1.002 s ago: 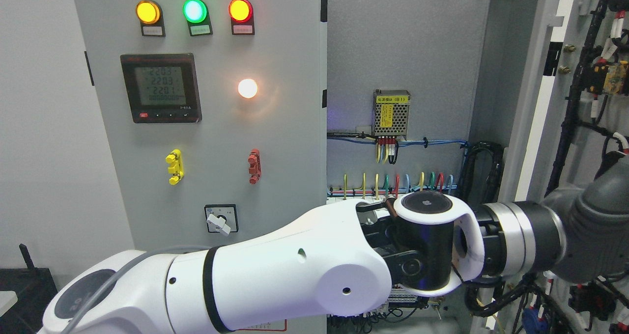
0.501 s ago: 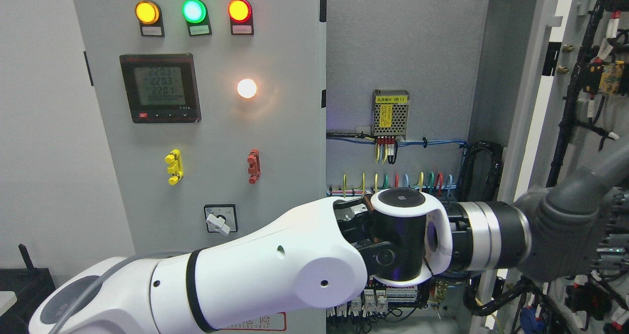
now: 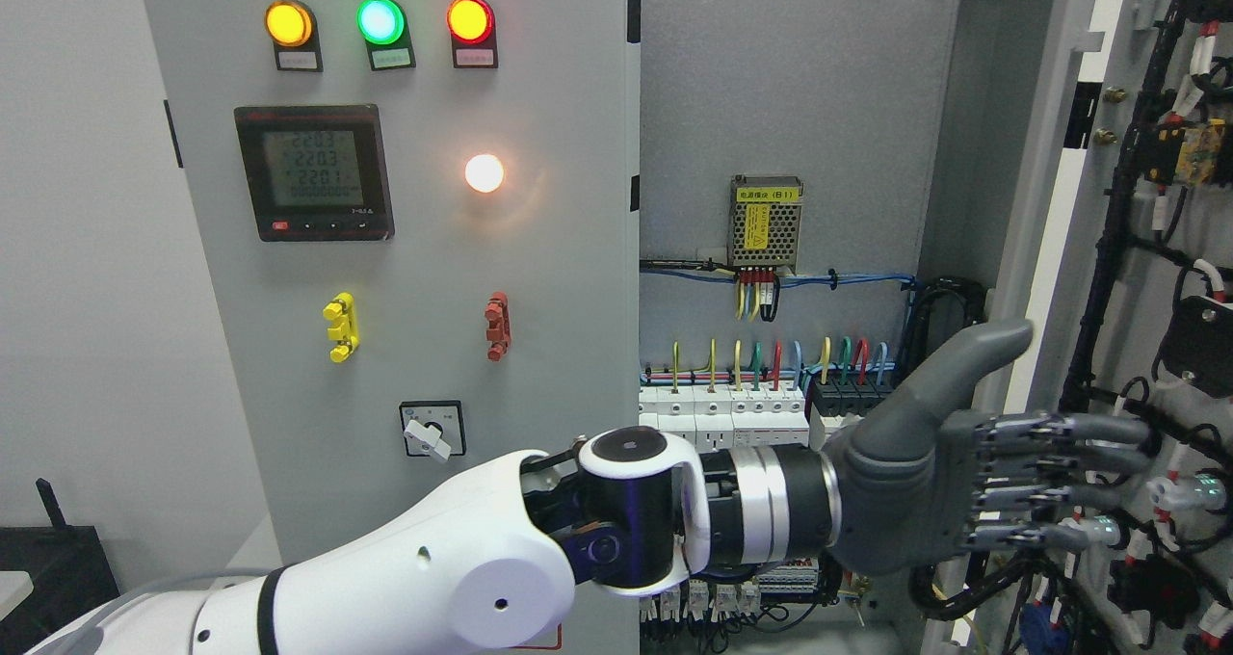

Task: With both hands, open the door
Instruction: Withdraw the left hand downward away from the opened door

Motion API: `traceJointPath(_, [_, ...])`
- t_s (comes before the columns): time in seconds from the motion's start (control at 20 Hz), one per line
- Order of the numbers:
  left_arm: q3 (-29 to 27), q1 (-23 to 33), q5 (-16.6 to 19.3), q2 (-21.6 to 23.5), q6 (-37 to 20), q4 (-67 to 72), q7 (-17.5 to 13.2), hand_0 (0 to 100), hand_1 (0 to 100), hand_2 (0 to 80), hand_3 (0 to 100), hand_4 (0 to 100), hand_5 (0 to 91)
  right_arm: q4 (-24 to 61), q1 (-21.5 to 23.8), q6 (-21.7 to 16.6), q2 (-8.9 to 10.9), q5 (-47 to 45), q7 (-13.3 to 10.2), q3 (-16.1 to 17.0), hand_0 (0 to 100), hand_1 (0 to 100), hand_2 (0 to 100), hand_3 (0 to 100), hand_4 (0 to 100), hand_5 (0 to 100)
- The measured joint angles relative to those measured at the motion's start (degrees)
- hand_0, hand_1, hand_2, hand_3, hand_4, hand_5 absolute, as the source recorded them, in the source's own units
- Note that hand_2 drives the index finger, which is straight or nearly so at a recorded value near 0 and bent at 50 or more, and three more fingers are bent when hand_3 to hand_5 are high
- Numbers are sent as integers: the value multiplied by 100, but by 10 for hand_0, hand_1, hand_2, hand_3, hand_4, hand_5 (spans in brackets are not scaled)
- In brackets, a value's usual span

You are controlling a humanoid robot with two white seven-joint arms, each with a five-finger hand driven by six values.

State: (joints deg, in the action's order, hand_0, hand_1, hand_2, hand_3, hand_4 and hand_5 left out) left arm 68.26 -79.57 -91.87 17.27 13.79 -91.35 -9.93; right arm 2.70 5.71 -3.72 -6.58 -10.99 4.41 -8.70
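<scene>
Beyond the outstretched fingertips (image 3: pixel 1108 482) of the left hand (image 3: pixel 973 482) stands the right door (image 3: pixel 1137 250), swung well outward so that its wired inner face shows, with black cable runs and small parts mounted on it. That hand, on an arm coming in from the lower left, is released: four fingers lie straight and level toward the door, the thumb (image 3: pixel 973 352) is raised, and nothing is held. Whether the fingertips touch the door's wiring or hang just short of it cannot be told. No right hand shows.

Behind the hand and to its left lies the open cabinet interior (image 3: pixel 790 106), with a power supply (image 3: pixel 767 222) above the wrist and a row of breakers (image 3: pixel 718 414) just behind it. Further left of the arm is the left door (image 3: pixel 414 250), shut, carrying three lamps (image 3: pixel 380 21), a meter (image 3: pixel 313 173) and a rotary switch (image 3: pixel 433 431).

As a judgement, the right half of the job looks largely done: that door is already wide enough to bare the whole compartment, and the flat, unclenched hand suggests it is either giving a last push or has let go. If both leaves are meant to open, the left door remains, and it is untouched. That would call for the other hand, or for this arm to come back across and find an edge or handle; none is visible on the left door's face from here.
</scene>
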Motion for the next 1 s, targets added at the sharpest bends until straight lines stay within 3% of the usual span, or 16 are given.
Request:
traceJointPath(0.6, [-301,996,160,1551,-90,-843,-534,0,0,0,0,31,0,0,0,0,0,0,0,0,107,0,0,0,0,0])
traceJointPath(1.0, [-810,2434,726,2491,-100,-1226,-735,0,0,0,0,31,0,0,0,0,0,0,0,0,107,0,0,0,0,0])
